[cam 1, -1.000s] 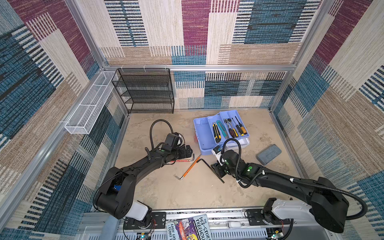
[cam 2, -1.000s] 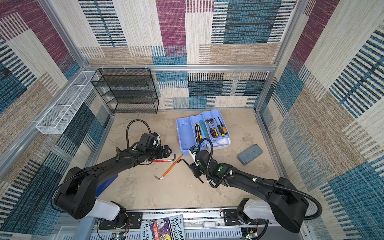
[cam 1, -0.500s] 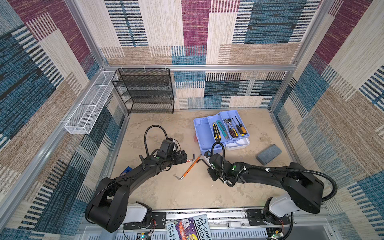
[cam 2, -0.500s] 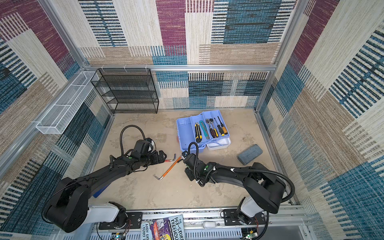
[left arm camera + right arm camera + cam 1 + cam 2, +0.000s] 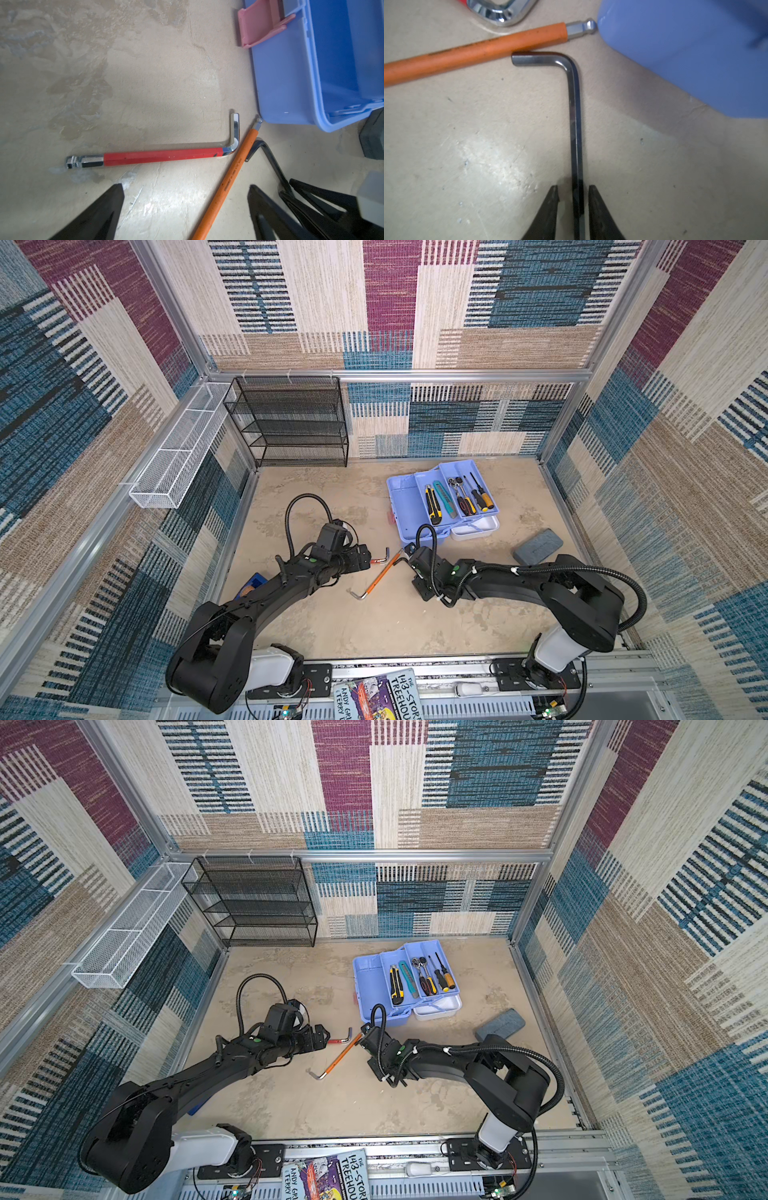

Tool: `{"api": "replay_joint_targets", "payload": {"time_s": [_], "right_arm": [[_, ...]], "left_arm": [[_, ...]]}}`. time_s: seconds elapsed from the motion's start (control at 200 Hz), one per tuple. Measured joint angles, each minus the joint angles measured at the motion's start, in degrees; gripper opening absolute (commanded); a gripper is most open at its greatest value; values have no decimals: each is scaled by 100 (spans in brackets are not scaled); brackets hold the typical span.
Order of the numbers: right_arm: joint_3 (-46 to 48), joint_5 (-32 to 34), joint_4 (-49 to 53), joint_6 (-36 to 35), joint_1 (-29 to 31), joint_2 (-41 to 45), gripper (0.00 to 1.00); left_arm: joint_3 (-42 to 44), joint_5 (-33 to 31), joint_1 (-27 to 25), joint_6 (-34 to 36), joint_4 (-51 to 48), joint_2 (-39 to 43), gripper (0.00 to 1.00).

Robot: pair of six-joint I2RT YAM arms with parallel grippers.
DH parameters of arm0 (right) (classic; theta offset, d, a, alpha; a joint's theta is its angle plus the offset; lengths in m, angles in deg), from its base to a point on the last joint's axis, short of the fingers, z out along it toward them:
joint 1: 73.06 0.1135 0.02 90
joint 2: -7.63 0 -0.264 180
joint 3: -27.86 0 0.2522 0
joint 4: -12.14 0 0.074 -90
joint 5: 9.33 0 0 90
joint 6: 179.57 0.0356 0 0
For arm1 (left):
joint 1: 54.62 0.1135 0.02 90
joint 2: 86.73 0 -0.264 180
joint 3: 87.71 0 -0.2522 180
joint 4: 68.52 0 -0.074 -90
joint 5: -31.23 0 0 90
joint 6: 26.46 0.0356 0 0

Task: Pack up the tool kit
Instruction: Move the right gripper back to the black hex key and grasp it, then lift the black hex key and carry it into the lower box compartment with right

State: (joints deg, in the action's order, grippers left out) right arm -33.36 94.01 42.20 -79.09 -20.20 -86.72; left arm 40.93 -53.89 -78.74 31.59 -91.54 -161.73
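Your black wire-mesh shelf rack (image 5: pixel 291 423) stands at the back wall, and the long white wire-mesh basket (image 5: pixel 178 452) hangs on the left rail. Both are well apart from the work.

The light-blue plastic toolbox (image 5: pixel 399 506) sits open at right of centre on the tan table (image 5: pixel 374 626). Its trays are fanned out and hold knives, ratchets and screwdrivers. A grey rectangular block (image 5: pixel 537 546) lies near it.

Three L-shaped hex keys crowd the toolbox's near corner:
- Orange-sleeved hex key (image 5: pixel 234 172): its ball tip is just beside the toolbox wall.
- Red-sleeved chrome hex key (image 5: pixel 162 154): its bend is just beside the orange one.
- Bare black steel hex key (image 5: pixel 576 124): its short leg touches the orange sleeve.

Your right gripper (image 5: pixel 573 193) straddles the black key's long shaft, with its jaws narrowly apart and a sliver of gap on each side. Your left gripper (image 5: pixel 182 212) gapes wide and holds nothing, near the red key's socket end.
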Motion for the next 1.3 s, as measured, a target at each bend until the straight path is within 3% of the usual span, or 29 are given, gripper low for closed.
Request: {"api": "replay_joint_targets", "payload": {"time_s": [0.12, 0.651, 1.302], "right_arm": [[-28, 28, 24, 17, 4, -33, 27], [-50, -76, -92, -4, 15, -90, 4], [-26, -420, -57, 365, -232, 737, 2]], "left_arm": [[7, 0, 11, 0, 2, 2, 96], [44, -4, 22, 17, -22, 190, 96], [109, -42, 22, 92, -208, 356, 94]]}}
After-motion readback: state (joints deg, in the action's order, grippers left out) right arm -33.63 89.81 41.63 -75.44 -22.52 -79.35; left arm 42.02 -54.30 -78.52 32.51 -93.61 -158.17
